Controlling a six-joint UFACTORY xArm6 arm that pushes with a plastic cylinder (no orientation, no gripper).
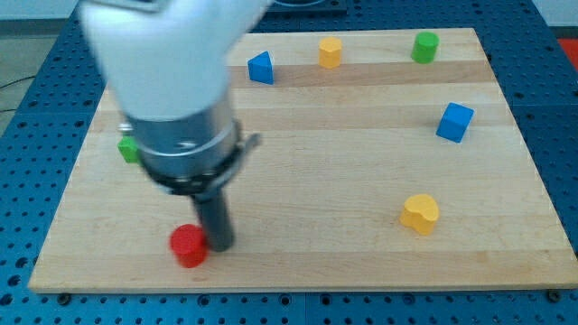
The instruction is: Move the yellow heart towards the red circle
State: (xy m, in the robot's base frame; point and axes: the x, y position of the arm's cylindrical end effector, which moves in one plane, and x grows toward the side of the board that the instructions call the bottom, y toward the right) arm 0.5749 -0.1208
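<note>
Yellow heart (420,214) is sitting in the lower right of the frame on the wooden board (343,135), well apart from the red circle (189,246), which is resting near the board's lower left edge. My tip (220,246) is standing just beside the red circle on its right, seemingly touching it (the blur there is making real contact hard to judge). I am carrying no jaws, only the dark rod, so nothing is being clamped. My white and grey arm body is filling the upper left of the frame and is partly hiding a green block (129,149) at the board's left edge. Along the top, a blue block (261,68), a yellow block (330,52) and a green cylinder (424,47) are lying in a loose row, and a blue cube (454,122) is sitting at the right, above the yellow heart.
</note>
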